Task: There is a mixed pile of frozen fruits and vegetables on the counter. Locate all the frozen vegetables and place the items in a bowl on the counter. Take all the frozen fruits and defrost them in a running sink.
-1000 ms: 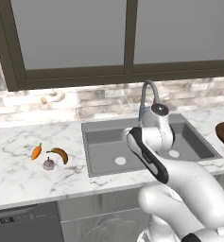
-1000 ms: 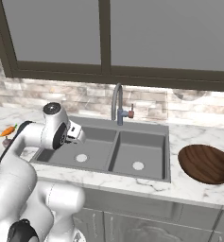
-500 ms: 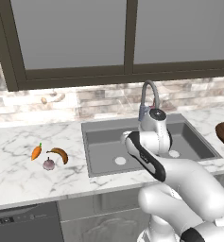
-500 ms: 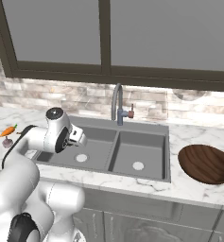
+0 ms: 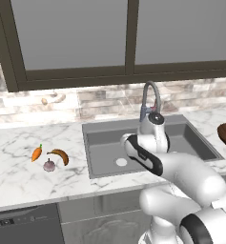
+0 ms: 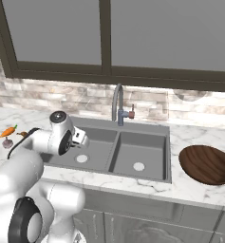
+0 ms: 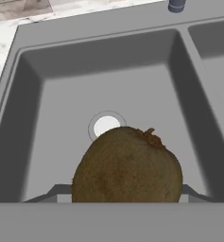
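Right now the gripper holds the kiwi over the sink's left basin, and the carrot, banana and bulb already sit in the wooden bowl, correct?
Not quite. The gripper does hold the kiwi over the sink, but the left base view shows the carrot, banana and bulb on the counter, not in the bowl.

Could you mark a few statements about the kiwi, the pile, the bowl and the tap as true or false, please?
1. The claw holds the kiwi over the sink's left basin. True.
2. The carrot lies in the bowl. False: it lies on the counter beside the banana and bulb.
3. The bowl holds nothing. True.
4. Water pours from the tap. False: none visible.
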Robot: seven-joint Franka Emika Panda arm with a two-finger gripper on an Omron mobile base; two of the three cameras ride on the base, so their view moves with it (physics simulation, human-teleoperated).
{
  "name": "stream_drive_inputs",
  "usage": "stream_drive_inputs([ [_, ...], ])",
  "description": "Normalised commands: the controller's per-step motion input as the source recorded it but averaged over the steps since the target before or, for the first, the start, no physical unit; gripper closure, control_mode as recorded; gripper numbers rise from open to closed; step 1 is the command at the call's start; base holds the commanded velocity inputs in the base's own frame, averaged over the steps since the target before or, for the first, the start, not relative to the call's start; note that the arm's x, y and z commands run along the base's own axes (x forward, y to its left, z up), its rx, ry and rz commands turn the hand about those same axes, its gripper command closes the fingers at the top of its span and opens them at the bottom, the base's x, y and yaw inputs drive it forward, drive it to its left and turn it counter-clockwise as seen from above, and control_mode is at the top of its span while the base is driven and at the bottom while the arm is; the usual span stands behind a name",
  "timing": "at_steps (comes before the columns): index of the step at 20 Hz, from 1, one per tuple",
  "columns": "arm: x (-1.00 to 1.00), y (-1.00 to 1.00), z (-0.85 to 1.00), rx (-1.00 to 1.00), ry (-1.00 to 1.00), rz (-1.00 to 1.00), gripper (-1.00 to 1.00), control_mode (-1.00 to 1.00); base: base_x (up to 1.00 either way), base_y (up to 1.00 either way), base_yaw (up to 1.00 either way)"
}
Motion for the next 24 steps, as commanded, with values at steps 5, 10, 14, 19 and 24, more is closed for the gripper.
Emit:
stream_drive_inputs([
  [5, 0.24, 0.0, -0.15, 0.0, 0.0, 0.0, 1.0, -1.0, 0.0, 0.0, 0.0],
  [10, 0.16, 0.0, -0.1, 0.0, 0.01, 0.0, 1.0, -1.0, 0.0, 0.0, 0.0],
  [14, 0.14, 0.0, -0.11, 0.0, 0.03, 0.0, 1.0, -1.0, 0.0, 0.0, 0.0],
  [19, 0.13, 0.0, -0.12, 0.0, 0.04, 0.0, 1.0, -1.0, 0.0, 0.0, 0.0],
  [24, 0.07, 0.0, -0.17, 0.0, 0.02, 0.0, 1.0, -1.0, 0.0, 0.0, 0.0],
])
